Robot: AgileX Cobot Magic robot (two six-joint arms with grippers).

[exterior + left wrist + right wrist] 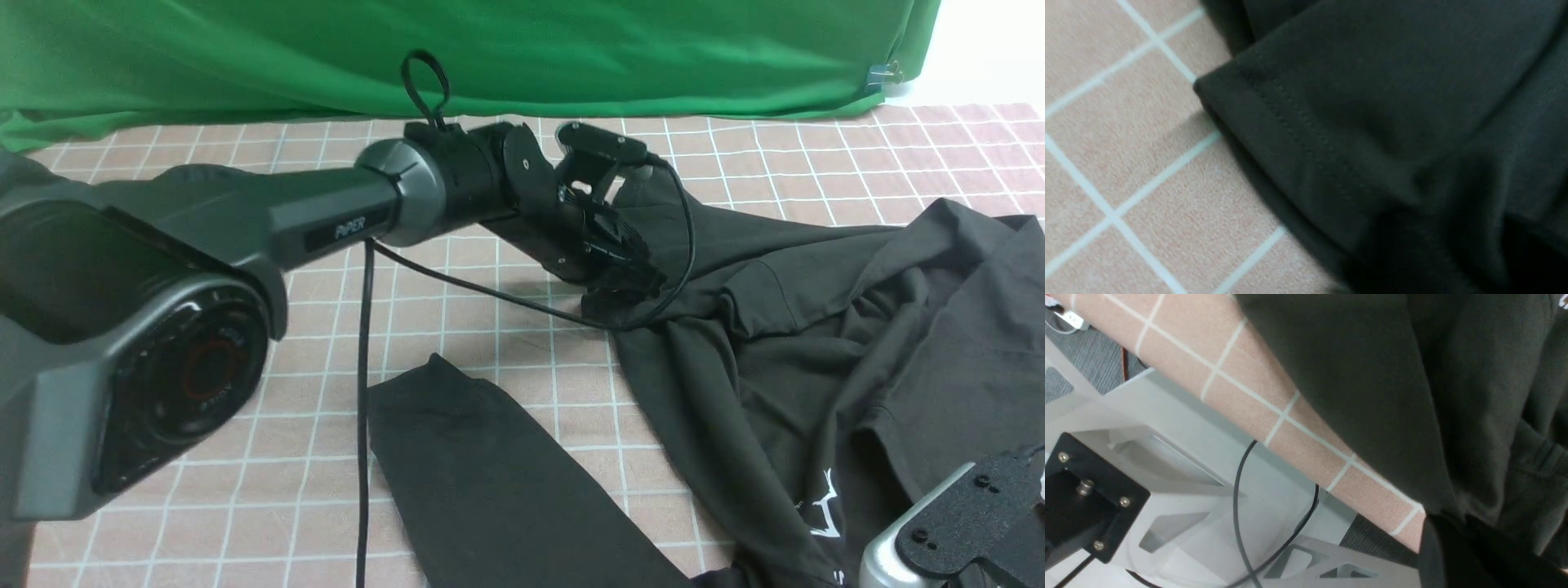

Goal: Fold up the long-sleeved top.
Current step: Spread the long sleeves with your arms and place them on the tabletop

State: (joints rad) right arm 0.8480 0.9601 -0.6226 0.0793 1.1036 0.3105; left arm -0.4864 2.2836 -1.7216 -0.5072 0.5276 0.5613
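Barely begun, the top (816,367) lies crumpled, its hem corner at the jaws of the left gripper (629,282), whose opening I cannot tell; the right gripper, unseen, is closed.

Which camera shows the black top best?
The front view: the top lies crumpled on the checked cloth, with a sleeve and white logo showing. The left wrist view shows only a stitched hem; the right wrist view shows only plain dark folds.

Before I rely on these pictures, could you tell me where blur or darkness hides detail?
Front view: the left arm looms large near the lens; the long-sleeved top reads dark, folds faint. Left wrist view: hem stitching sharp at the corner, smeared farther along. Right wrist view: tablecloth grid sharp.
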